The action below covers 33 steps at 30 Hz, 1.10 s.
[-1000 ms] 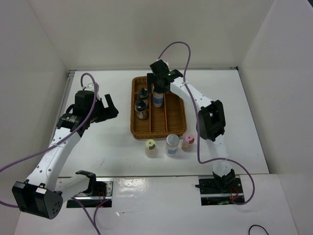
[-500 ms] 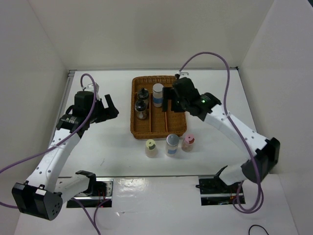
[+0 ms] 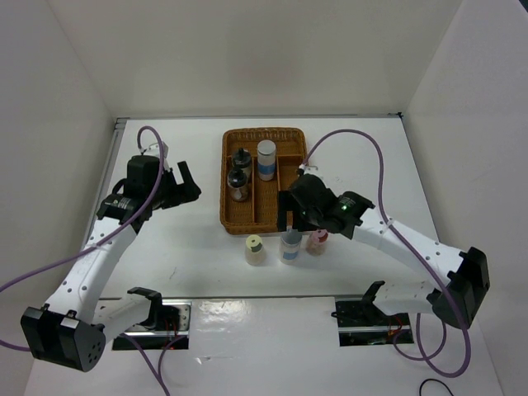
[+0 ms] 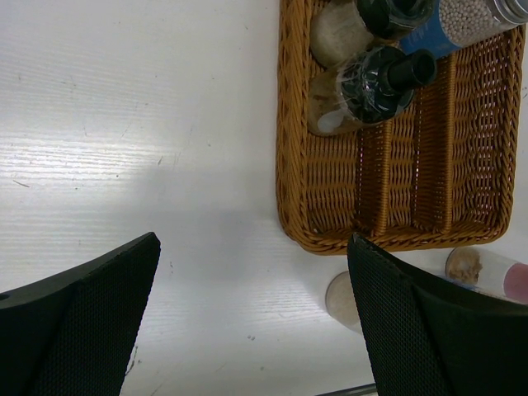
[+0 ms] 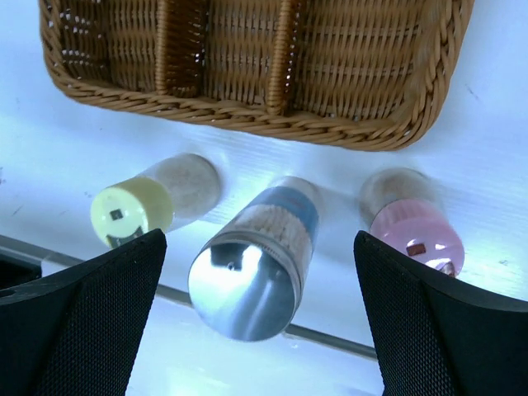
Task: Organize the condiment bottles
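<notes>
Condiment bottles [image 3: 266, 159]: three in tray [image 3: 224, 165], three outside; left claw [image 4: 253, 247], right claw [image 5: 260, 239] agape.

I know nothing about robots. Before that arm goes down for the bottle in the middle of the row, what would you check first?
1. Right end effector open: ok, fingers spread wide.
2. Blue-labelled bottle lined up between its fingers: ok.
3. Yellow-capped bottle and pink-capped bottle clear of the descending fingers: cannot tell, both stand close.
4. Room in the wicker tray: ok, its right compartment looks empty.
5. Left end effector out of the way: ok, open, left of the tray.
</notes>
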Motion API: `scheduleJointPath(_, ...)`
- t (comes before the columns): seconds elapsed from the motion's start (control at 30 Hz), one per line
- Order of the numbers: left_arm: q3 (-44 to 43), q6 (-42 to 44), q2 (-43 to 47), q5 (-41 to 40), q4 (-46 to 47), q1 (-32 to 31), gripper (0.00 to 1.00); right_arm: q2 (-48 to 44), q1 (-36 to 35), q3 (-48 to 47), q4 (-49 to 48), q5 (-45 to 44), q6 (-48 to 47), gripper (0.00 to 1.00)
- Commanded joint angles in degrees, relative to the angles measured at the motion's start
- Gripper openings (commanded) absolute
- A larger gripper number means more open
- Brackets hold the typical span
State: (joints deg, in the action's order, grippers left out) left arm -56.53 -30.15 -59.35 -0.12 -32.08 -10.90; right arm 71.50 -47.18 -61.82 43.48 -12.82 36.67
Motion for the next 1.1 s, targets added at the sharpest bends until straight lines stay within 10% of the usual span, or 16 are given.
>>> scheduleJointPath(0.0, 0.46, 0.62, 0.56, 0.12, 2.19, 0.35, 1.00, -3.21, -1.86, 0.56, -0.68, -0.01, 3.06, 0.99)
scheduleJointPath(0.5, 0.46, 0.09, 2.31, -0.50, 2.19, 0.35, 1.00, 2.59, -7.14, 1.71, 2.92, -5.98, 8.25, 0.99)
scheduleJointPath(0.9, 0.46, 0.09, 2.31, -0.50, 2.19, 0.35, 1.00, 3.11, -7.14, 3.99, 3.45, -5.99, 10.00, 0.76)
scheduleJointPath(1.07, 0.46, 0.09, 2.84, -0.50, 2.19, 0.35, 1.00, 5.30, -7.14, 1.79, 3.98, -6.60, 9.39, 0.52)
